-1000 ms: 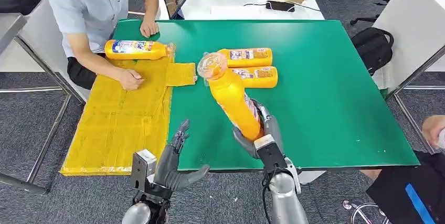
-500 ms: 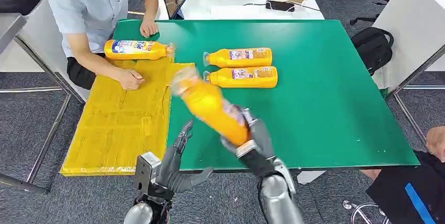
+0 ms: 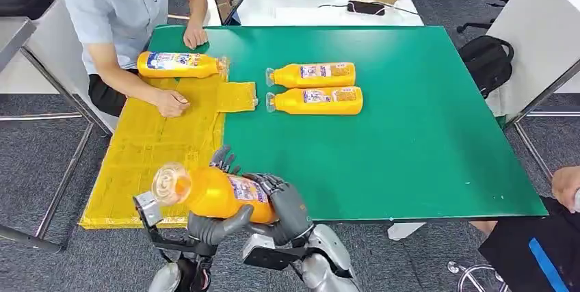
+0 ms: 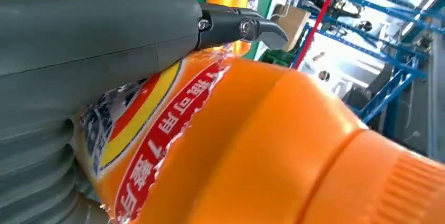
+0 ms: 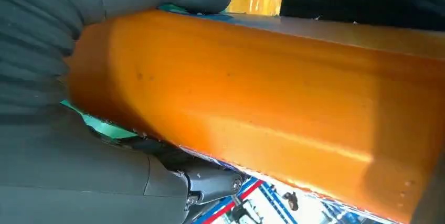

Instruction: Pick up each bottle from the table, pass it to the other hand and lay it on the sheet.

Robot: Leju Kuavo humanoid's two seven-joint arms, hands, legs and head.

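Note:
I hold an orange bottle [image 3: 212,193] on its side just off the green table's [image 3: 424,121] near edge, its clear cap pointing left. My right hand [image 3: 291,206] grips its base end. My left hand [image 3: 217,227] is open around its middle, thumb in front and fingers behind. The left wrist view has the labelled bottle [image 4: 273,145] against my left hand [image 4: 94,40]. In the right wrist view the bottle [image 5: 262,108] lies across my right hand [image 5: 63,182]. The yellow sheet [image 3: 164,148] covers the table's left side, with one bottle [image 3: 179,65] lying at its far end.
Two more bottles [image 3: 311,74] [image 3: 314,100] lie side by side mid-table. A seated person rests a hand [image 3: 169,102] on the sheet's far part. Another person's hand [image 3: 566,182] shows at the right edge. A black backpack [image 3: 487,59] sits on the floor beside the table.
My right hand swung the bottle from upright over the table down and left to the near edge. My left hand, open before, is still open around the bottle.

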